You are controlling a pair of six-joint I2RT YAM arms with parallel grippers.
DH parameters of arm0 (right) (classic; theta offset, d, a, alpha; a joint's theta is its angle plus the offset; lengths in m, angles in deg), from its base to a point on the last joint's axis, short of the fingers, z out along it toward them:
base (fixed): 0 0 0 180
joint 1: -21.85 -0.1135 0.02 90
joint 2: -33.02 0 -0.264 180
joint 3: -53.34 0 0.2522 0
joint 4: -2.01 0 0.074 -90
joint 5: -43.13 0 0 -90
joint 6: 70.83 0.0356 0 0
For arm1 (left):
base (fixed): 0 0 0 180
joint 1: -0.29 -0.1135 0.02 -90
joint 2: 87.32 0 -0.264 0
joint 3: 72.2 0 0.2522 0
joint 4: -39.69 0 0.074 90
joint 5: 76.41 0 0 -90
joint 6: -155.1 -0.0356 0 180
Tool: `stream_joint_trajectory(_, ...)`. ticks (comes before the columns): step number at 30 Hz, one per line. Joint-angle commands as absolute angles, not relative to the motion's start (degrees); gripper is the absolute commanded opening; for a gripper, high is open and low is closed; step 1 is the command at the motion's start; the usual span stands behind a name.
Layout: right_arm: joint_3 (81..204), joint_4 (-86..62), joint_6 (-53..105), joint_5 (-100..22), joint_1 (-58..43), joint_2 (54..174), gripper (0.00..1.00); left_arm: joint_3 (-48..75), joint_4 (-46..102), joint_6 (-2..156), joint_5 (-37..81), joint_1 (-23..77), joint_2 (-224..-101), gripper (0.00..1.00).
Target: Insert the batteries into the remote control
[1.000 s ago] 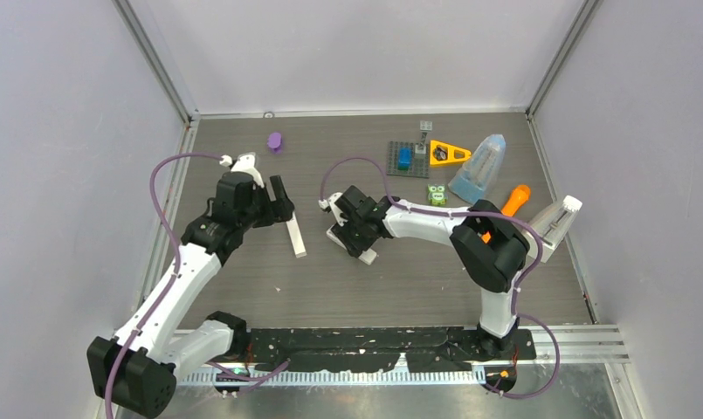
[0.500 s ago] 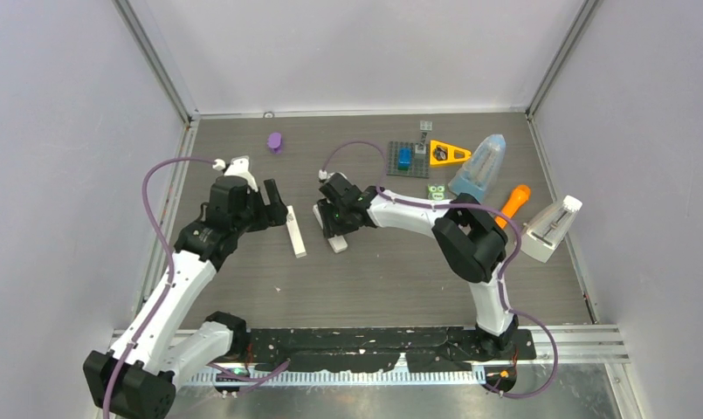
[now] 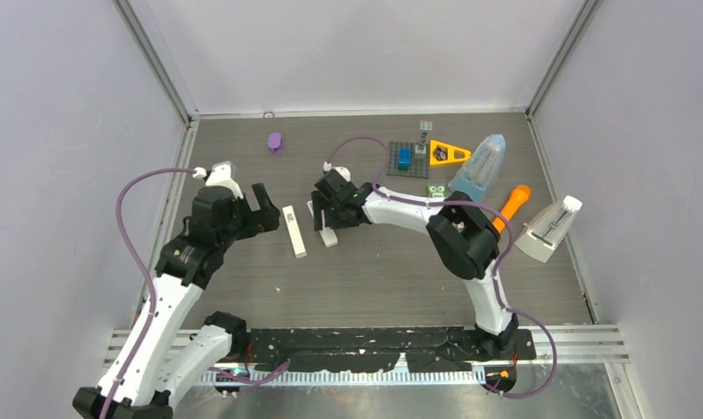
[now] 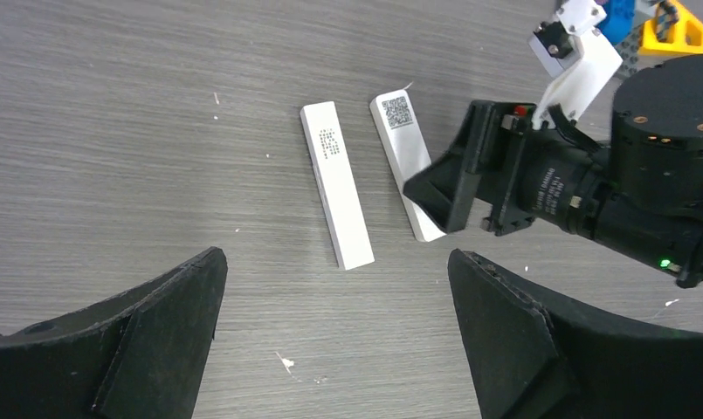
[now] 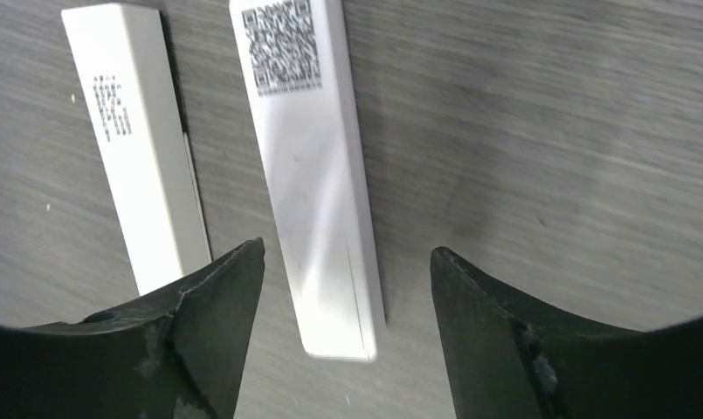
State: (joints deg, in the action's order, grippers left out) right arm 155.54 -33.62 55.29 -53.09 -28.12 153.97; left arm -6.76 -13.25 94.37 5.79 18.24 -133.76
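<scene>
Two white remotes lie side by side on the table. One [image 3: 293,231] shows small print in the left wrist view [image 4: 337,196] and in the right wrist view [image 5: 138,140]. The other [image 3: 329,236] carries a QR code [image 4: 406,170]. My right gripper [image 3: 323,216] is open just above this one, whose near end [image 5: 330,262] lies between the fingers without touching them. My left gripper [image 3: 273,212] is open and empty, left of the first remote [image 4: 334,340]. No batteries show in any view.
At the back right stand a grey baseplate [image 3: 407,159] with a blue block, a yellow triangle [image 3: 447,154], a small green toy [image 3: 436,193], a translucent blue cone [image 3: 479,170], an orange carrot toy [image 3: 514,199] and a white object [image 3: 548,229]. A purple piece [image 3: 275,140] lies at the back left.
My right gripper has moved left and back, and the QR remote has moved with it, ending beside the other remote. My left gripper has drawn back to the left.
</scene>
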Motion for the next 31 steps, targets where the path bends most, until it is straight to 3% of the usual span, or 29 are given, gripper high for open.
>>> stream_joint_trajectory(1,150.9,-31.3,53.5,-56.2,-27.0,139.8,0.78,-7.3,-13.1,90.7,3.7,18.0,-126.1,1.00)
stream_joint_trajectory(6,139.4,-31.4,49.5,-57.7,-23.4,119.7,0.98,-6.8,-16.8,88.9,3.0,18.0,-119.3,1.00)
stream_joint_trajectory(10,126.9,-33.8,45.8,-67.4,-22.0,101.2,0.96,-4.9,-22.1,88.8,0.1,17.9,-115.4,1.00)
stream_joint_trajectory(16,121.4,-39.7,37.8,-86.5,-21.8,75.3,0.95,-5.2,-24.0,88.0,-0.8,18.0,-107.0,1.00)
stream_joint_trajectory(19,119.8,-38.9,34.3,-90.4,-21.8,63.8,0.95,-6.3,-24.3,88.4,-1.7,18.0,-102.6,1.00)
stream_joint_trajectory(24,120.7,-39.0,31.9,-95.6,-21.8,56.4,0.95,-6.6,-26.4,89.0,-3.1,18.0,-98.3,0.99)
stream_joint_trajectory(31,122.7,-39.2,32.6,-97.1,-21.8,56.6,0.95,-5.2,-28.4,88.1,-7.5,18.0,-96.8,0.99)
